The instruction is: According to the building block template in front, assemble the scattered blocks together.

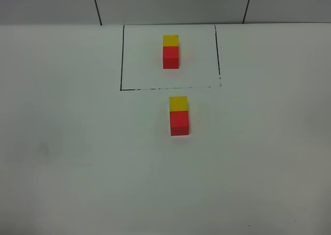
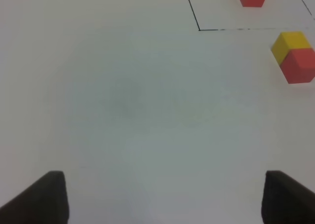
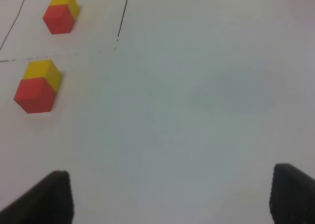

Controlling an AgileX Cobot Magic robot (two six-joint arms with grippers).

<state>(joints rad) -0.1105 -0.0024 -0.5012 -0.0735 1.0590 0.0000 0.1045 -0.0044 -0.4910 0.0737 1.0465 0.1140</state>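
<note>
1. Looking at the table [image 1: 62, 157] from the high camera, the building block template [image 1: 170, 51] is sitting inside the thin black outline [image 1: 122, 59] at the far side: a yellow cube behind, a red cube in front, the two touching.

2. The scattered blocks are lying just in front of that outline, near the middle of the table. The yellow block [image 1: 178, 104] and the red block [image 1: 179, 123] are already touching each other, yellow behind and red in front, in the same order as the template.

3. The left gripper [image 2: 165, 197] is hovering over bare table, well apart from the blocks. Its two dark fingers are standing wide apart and nothing is between them, so it is released and empty.

4. The right gripper [image 3: 172, 197] is doing the same on the other side: jaws spread, holding nothing, with the assembled pair well away from it.

5. I am judging that the joining step is finished, because the pair seems to match the template in colour order and direction.

6. The next move is probably calling only for a check of the seam between the two blocks. If a small gap or twist is showing, one gripper would need to come in low and push gently, without knocking the pair out of line.
</note>
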